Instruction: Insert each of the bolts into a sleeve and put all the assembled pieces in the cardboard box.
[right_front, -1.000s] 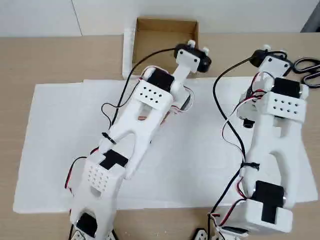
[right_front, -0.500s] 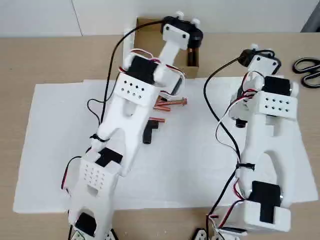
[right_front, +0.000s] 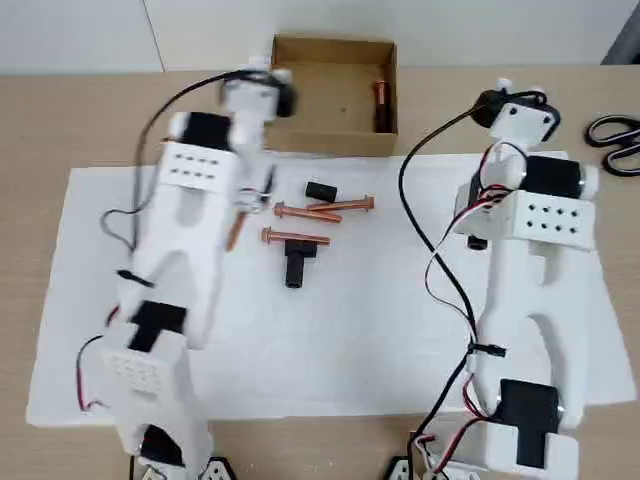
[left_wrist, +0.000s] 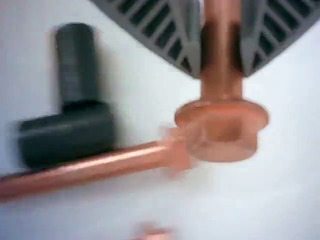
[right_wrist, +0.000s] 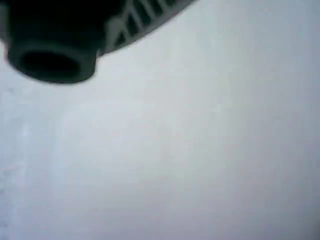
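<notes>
My left gripper (left_wrist: 221, 55) is shut on a copper bolt (left_wrist: 222, 125), head end out. In the high view that gripper (right_front: 250, 205) hangs over the white sheet, left of the loose parts, with the bolt (right_front: 237, 229) sticking out below it. Two more bolts (right_front: 322, 208) lie side by side, and a third (right_front: 295, 238) rests on a black sleeve (right_front: 296, 268). Another sleeve (right_front: 320, 190) lies near the cardboard box (right_front: 335, 142), which holds one assembled piece (right_front: 380, 105). My right gripper (right_wrist: 55, 25) is shut on a black sleeve (right_wrist: 50, 57) above bare sheet.
The white sheet (right_front: 350, 340) covers most of the table. Scissors (right_front: 615, 140) lie at the right edge. The right arm (right_front: 530, 230) stands over the sheet's right side. Cables trail from both arms.
My left arm has swung from over the box to the left side of the sheet, uncovering the bolts, the sleeves and the piece in the box. The right arm barely shifted.
</notes>
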